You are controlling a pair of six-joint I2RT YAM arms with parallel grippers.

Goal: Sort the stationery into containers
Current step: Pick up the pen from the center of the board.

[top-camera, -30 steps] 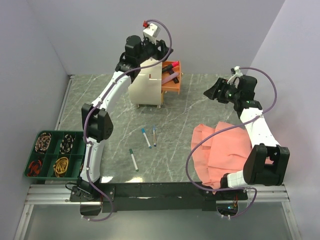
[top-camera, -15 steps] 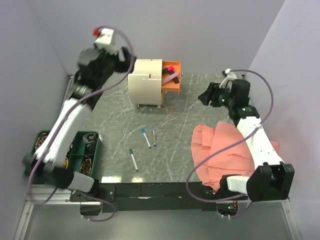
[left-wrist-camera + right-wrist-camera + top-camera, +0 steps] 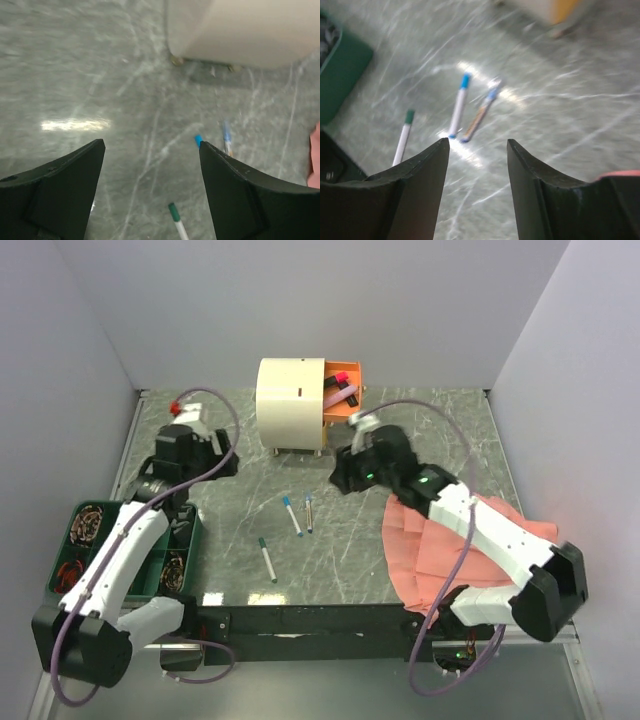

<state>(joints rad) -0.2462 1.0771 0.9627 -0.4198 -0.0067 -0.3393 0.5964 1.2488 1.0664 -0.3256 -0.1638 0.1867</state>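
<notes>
Orange marks where the sorted pieces already lie. From above, the orange drawer [image 3: 345,408] stands pulled out of the cream cabinet [image 3: 290,400] with a purple marker [image 3: 333,398] and a black-and-pink marker [image 3: 346,386] in it. Two blue-capped pens [image 3: 291,515] and a green-capped pen [image 3: 267,560] lie loose on the table [image 3: 430,430], where they lay a second ago. The arms are what changed. The left gripper [image 3: 222,458], up at the cabinet a second ago, has swung away and dropped to the table's left side by the green tray [image 3: 95,506]. The right gripper [image 3: 345,472] has come in from the far right, past the pink cloth [image 3: 450,550], to the middle of the table near the drawer and the blue-capped pens. In the left wrist view, which is blurred, the left gripper [image 3: 152,145] has its fingers spread wide with nothing between them. The cabinet's feet and all three pens lie well ahead of it. In the right wrist view, also smeared, the right gripper [image 3: 477,142] is likewise parted and empty, with the blue-capped pens just beyond its fingertips and the green-capped pen off to their left. I judge the left arm's delivery done and the right arm lining up on a blue-capped pen. Three pens remain to be sorted.
</notes>
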